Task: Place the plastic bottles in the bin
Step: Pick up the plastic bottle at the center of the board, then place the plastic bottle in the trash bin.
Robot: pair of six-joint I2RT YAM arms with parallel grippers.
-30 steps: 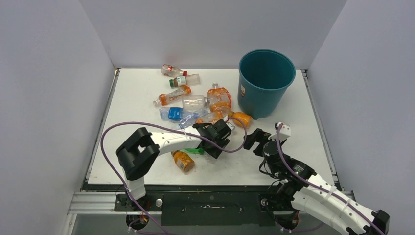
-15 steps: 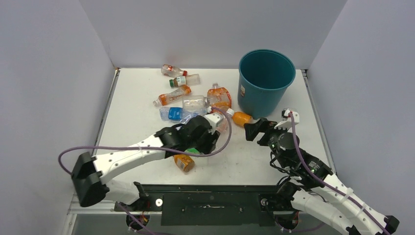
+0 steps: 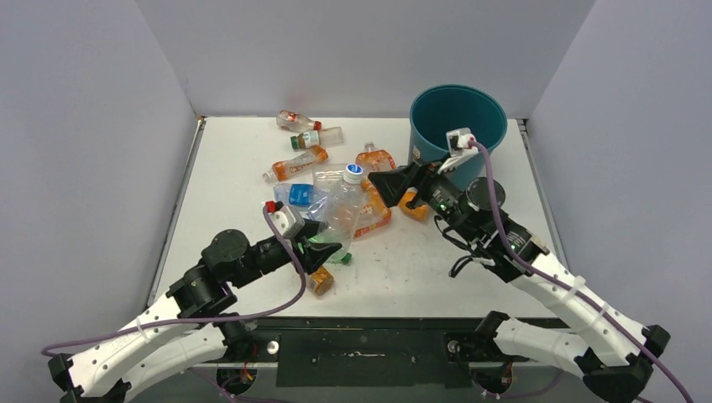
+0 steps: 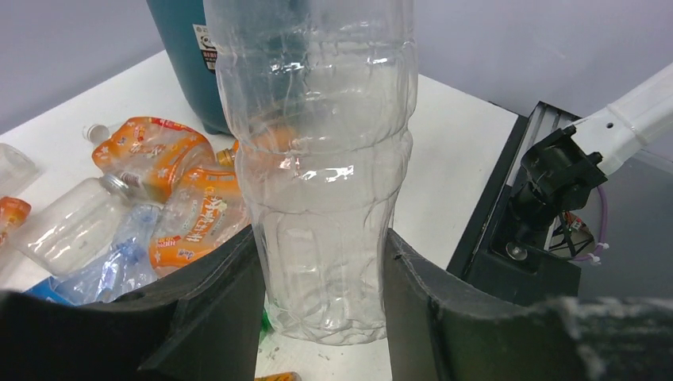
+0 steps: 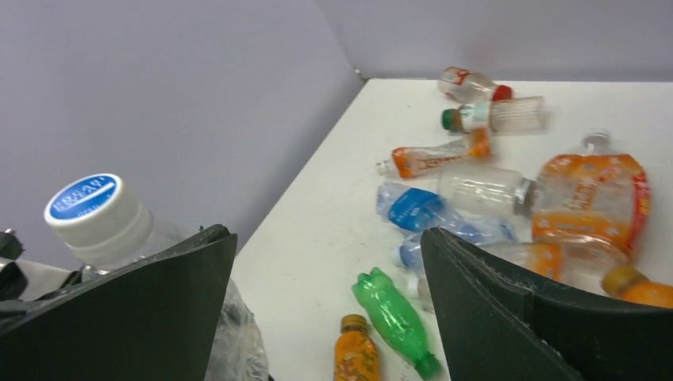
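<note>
My left gripper (image 3: 321, 250) is shut on the base of a large clear bottle (image 3: 342, 210) with a white and blue cap, held tilted above the table. In the left wrist view the bottle (image 4: 321, 182) fills the gap in the gripper (image 4: 321, 305). My right gripper (image 3: 389, 185) is open and empty, just right of the bottle's cap and in front of the teal bin (image 3: 458, 138). In the right wrist view the cap (image 5: 97, 208) lies outside the left finger of the gripper (image 5: 327, 238). Several more bottles lie in a pile (image 3: 323, 172).
A green bottle (image 5: 394, 321) and a small orange bottle (image 5: 355, 355) lie near the front. An orange bottle (image 3: 415, 206) lies by the bin's foot. An orange pouch (image 3: 375, 159) and a blue-label bottle (image 3: 294, 195) lie mid-table. Grey walls enclose three sides.
My left arm drew back to the left and raised the clear bottle off the table. My right gripper rose and moved left to the bottle's cap, in front of the bin.
</note>
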